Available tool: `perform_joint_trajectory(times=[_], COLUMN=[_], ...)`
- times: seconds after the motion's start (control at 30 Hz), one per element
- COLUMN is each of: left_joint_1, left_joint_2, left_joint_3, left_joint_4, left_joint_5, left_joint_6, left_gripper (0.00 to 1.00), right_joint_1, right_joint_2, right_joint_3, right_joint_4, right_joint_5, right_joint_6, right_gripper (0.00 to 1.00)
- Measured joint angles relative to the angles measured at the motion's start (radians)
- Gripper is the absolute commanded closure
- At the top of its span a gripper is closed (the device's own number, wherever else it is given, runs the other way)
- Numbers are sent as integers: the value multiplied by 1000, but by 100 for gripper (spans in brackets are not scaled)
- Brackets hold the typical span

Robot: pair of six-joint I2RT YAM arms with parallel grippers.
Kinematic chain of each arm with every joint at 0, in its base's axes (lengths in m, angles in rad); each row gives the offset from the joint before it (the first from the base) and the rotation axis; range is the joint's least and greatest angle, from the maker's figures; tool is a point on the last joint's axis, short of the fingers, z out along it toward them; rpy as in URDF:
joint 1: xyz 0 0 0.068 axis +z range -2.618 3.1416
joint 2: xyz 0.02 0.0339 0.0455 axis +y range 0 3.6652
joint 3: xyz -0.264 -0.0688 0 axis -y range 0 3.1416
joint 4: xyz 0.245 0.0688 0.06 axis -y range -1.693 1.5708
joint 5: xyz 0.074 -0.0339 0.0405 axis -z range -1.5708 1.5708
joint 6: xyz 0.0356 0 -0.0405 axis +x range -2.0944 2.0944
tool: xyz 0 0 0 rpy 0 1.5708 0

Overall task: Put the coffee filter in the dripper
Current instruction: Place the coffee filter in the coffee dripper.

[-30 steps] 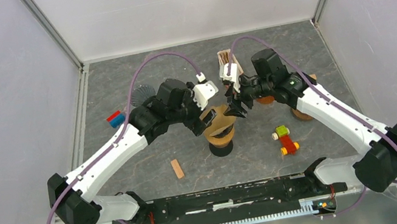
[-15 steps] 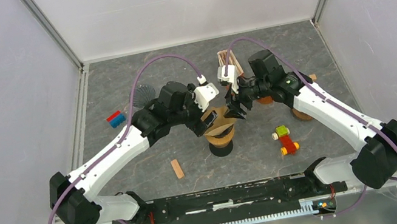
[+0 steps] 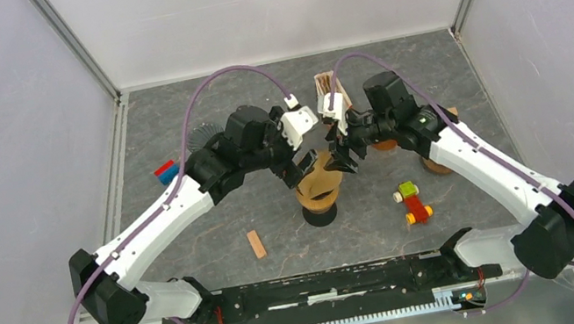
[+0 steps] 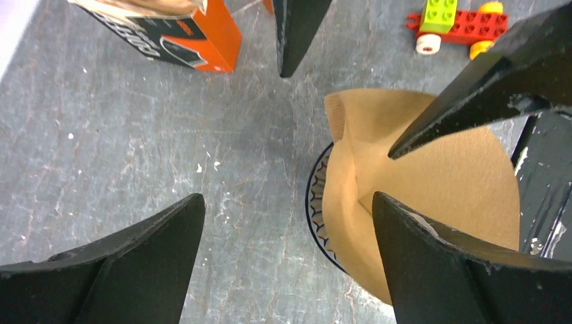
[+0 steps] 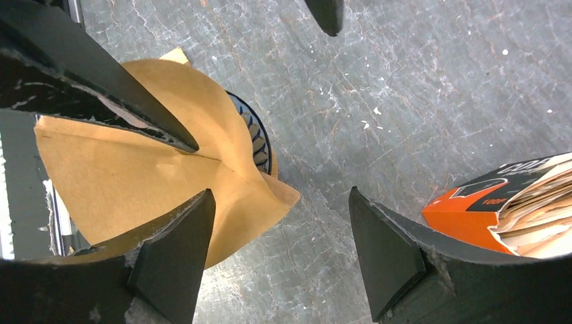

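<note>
coffee filter [image 4: 432,196] is seated in the dripper [image 3: 319,203], just under both grippers, with one flap poking between the right fingers. left gripper [image 4: 289,202] and right gripper [image 5: 282,194] are spread wide, nothing held. the paper is judged light, floppy and easily creased; the flap edge is best pinched.

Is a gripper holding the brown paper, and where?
Nothing is held. The left gripper and right gripper are both open, and the coffee filter sits in the dripper.

We count one coffee filter [image 3: 317,174], one dripper [image 4: 316,206], one orange box [image 4: 210,37], one toy car [image 3: 417,209], two wooden blocks [image 3: 256,244], one red-and-blue block [image 3: 168,173].
</note>
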State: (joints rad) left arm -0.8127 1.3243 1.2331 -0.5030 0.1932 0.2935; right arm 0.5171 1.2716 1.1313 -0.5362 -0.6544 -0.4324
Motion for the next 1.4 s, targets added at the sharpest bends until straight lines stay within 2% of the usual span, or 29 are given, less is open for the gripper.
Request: perform_joint_trajectory(times=[0.4, 0.53, 0.63, 0.73, 0.87, 1.1, 1.4], left_joint_1=[1, 6, 10, 11, 22, 52, 55], left_joint_2=[14, 14, 14, 14, 14, 14, 23], left_joint_3=[36, 36, 35, 30, 16, 3, -23], left_joint_4=[-18, -19, -18, -13, -8, 12, 32], left_joint_5=[27, 26, 26, 26, 27, 32, 65], left_joint_6=[-6, -7, -8, -10, -35, -62, -81], left_gripper=[0, 0, 0, 0, 0, 1, 2], right_joint_1=[0, 0, 8, 52, 137, 245, 365], right_joint_2=[-76, -78, -78, -91, -150, -163, -84], right_joint_3=[30, 111, 193, 211, 119, 23, 21], right_joint_4=[-18, -117, -258, -343, -361, -351, -324], right_joint_5=[-3, -40, -83, -98, -76, 11, 170], right_joint_6=[-27, -145, -280, -376, -420, -433, -433], right_gripper=[20, 20, 20, 20, 20, 20, 22])
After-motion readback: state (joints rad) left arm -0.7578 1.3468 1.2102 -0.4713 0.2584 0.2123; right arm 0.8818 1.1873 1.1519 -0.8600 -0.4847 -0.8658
